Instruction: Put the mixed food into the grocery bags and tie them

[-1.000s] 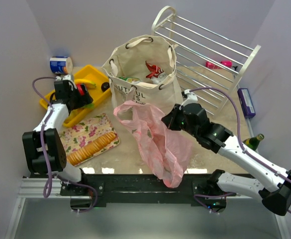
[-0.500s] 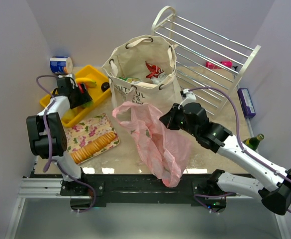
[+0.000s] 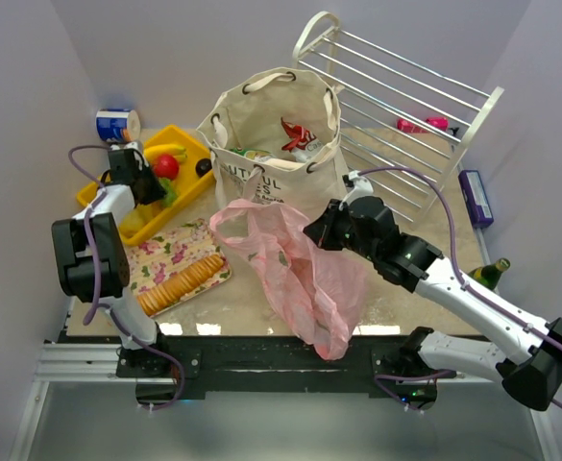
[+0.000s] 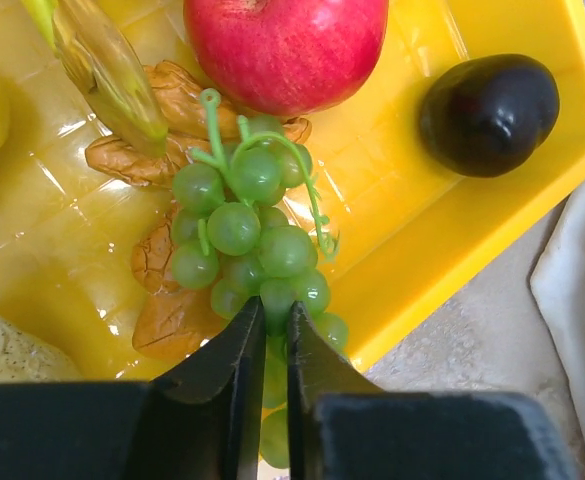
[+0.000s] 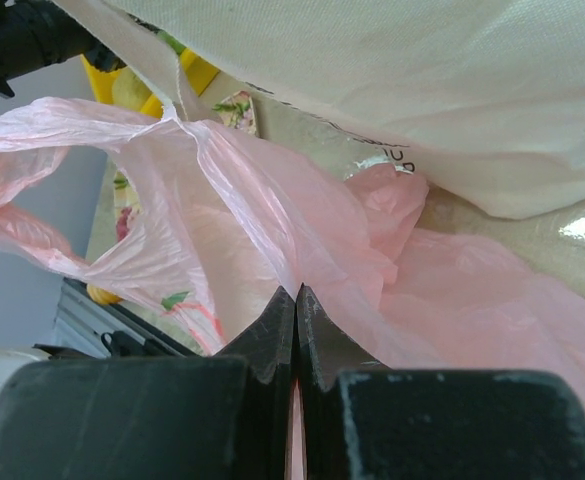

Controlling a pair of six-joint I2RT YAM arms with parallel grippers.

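Observation:
My left gripper [image 4: 275, 322] reaches into the yellow tray [image 4: 452, 240] and is shut on the lower end of a bunch of green grapes [image 4: 247, 225]. A red apple [image 4: 284, 45] lies just beyond the bunch, and a dark plum [image 4: 489, 112] lies to its right. From above, the left gripper [image 3: 158, 185] sits beside the apple [image 3: 166, 166]. My right gripper [image 5: 296, 298] is shut on a fold of the thin pink plastic bag [image 5: 222, 200], holding the bag [image 3: 295, 264] up in front of the cream canvas tote [image 3: 276, 182]. A red packet [image 3: 295, 133] shows inside the tote.
A long loaf of bread lies on a floral tray at front left. A blue-and-white can [image 3: 117, 125] stands behind the yellow tray. A white wire rack [image 3: 405, 96] leans at back right. A purple box [image 3: 475, 197] and a green bottle [image 3: 489, 275] sit at the right edge.
The left gripper's jaws have closed on the grapes after standing wide over the tray. The right gripper has shifted slightly left with the pink bag.

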